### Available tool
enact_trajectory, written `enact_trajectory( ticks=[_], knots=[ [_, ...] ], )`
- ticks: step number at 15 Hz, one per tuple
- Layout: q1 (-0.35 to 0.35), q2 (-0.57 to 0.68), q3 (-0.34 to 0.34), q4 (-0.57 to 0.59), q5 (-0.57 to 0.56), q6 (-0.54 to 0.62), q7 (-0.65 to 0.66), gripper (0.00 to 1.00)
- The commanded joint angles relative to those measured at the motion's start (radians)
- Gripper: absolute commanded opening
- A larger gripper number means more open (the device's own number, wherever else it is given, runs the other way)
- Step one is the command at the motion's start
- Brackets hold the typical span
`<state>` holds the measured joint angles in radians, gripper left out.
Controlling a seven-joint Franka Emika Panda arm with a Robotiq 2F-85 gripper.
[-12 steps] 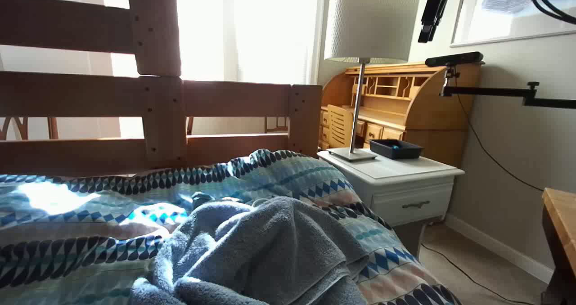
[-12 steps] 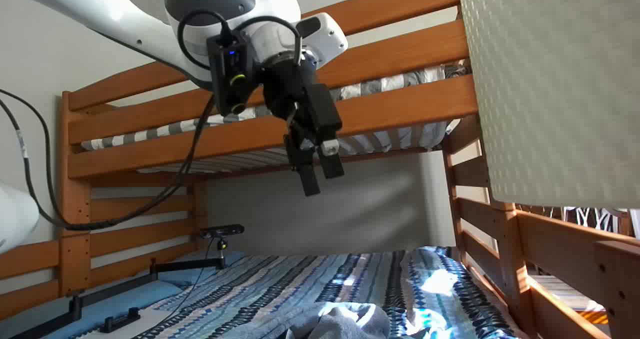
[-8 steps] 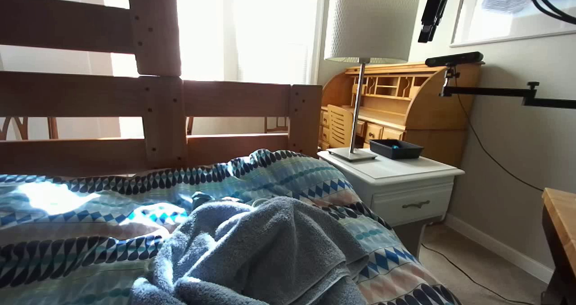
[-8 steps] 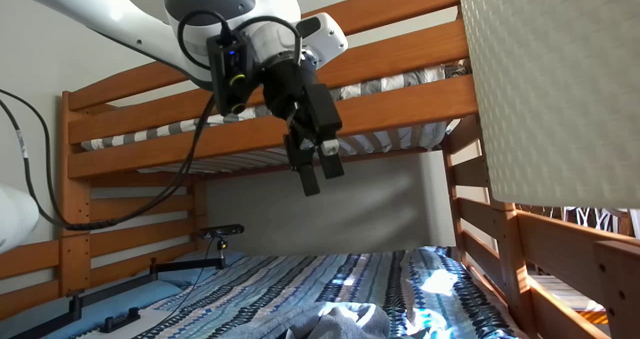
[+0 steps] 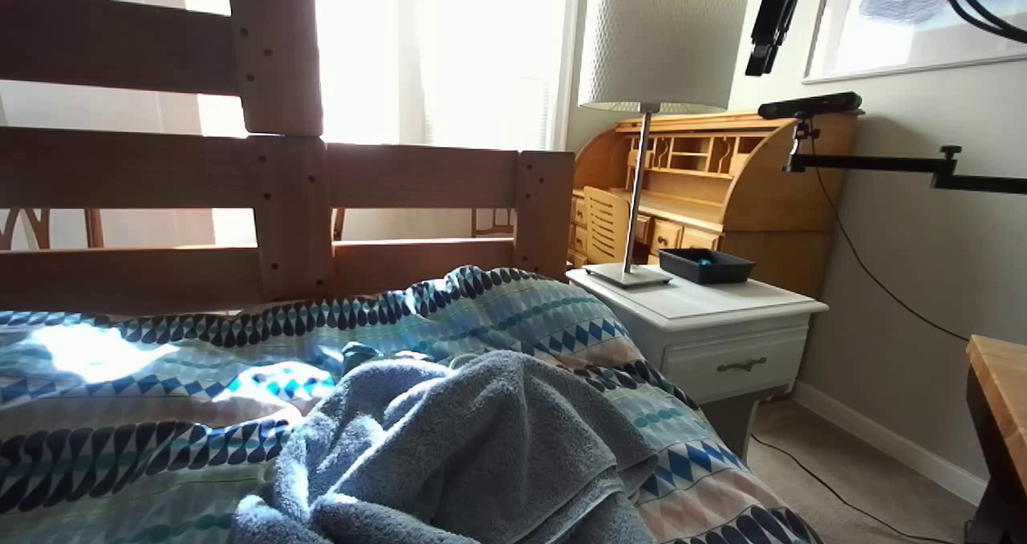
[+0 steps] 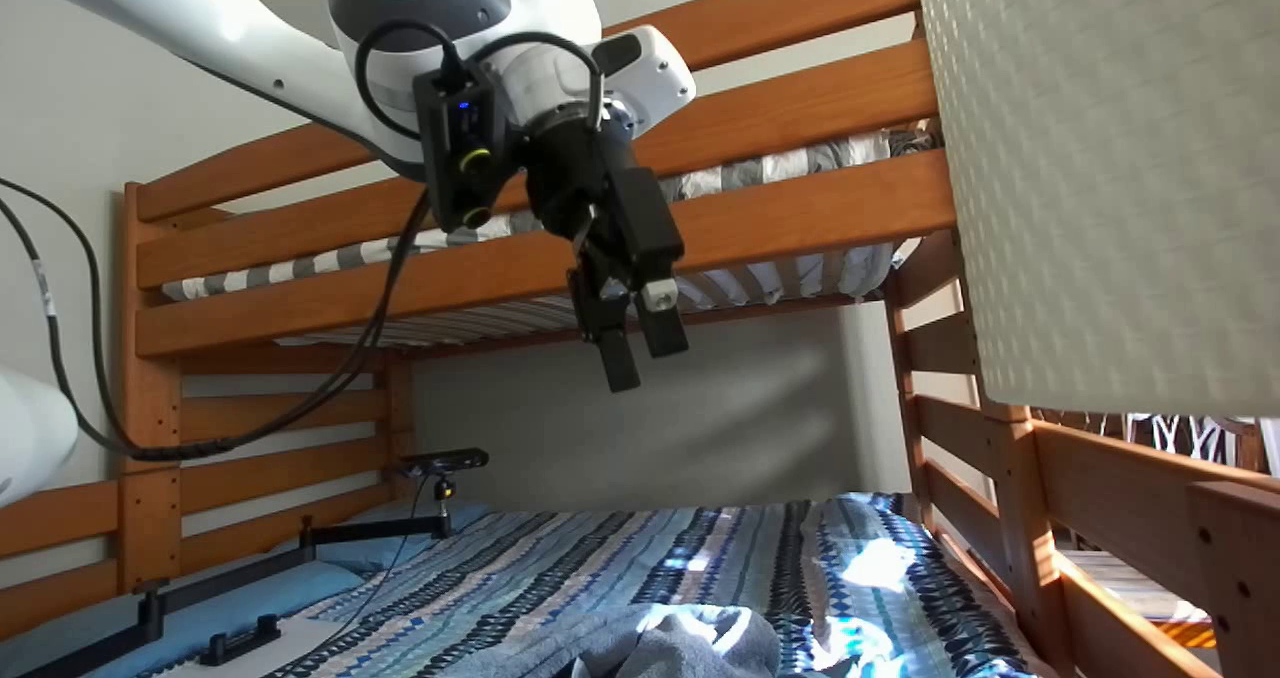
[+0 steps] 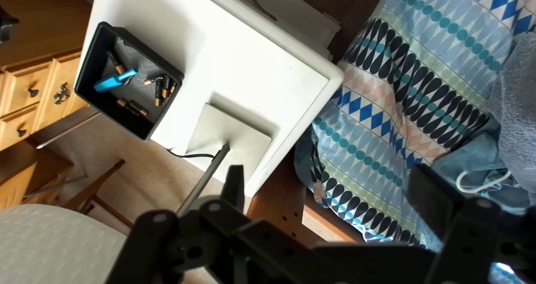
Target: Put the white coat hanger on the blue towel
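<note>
On the white nightstand (image 7: 251, 62), left in wrist view, black bin (image 7: 95, 60) holds batteries (image 7: 158, 93), blue item (image 7: 109, 83). My jaws: spread, released. White hanger hook (image 7: 483, 187) shows at right, beside blue towel (image 7: 519, 108).

no readable text, no legible labels or brands, no numbers or signs

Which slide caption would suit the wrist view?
Open gripper, with tray and lamp on a nightstand, towel and white hook on a bed.
</note>
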<state>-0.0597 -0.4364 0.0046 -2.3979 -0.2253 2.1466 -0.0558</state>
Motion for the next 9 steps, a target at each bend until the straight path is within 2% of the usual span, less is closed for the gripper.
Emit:
enact_trajectory(
  ticks=[1, 5, 9],
  knots=[
    [0.02, 0.014, 0.016, 0.008, -0.001, -0.001, 0.027, 1.0],
    [0.069, 0.048, 0.081, 0.048, 0.026, -0.046, 0.091, 1.0],
    [0.121, 0.09, 0.139, 0.101, 0.033, -0.035, 0.138, 1.0]
  ],
)
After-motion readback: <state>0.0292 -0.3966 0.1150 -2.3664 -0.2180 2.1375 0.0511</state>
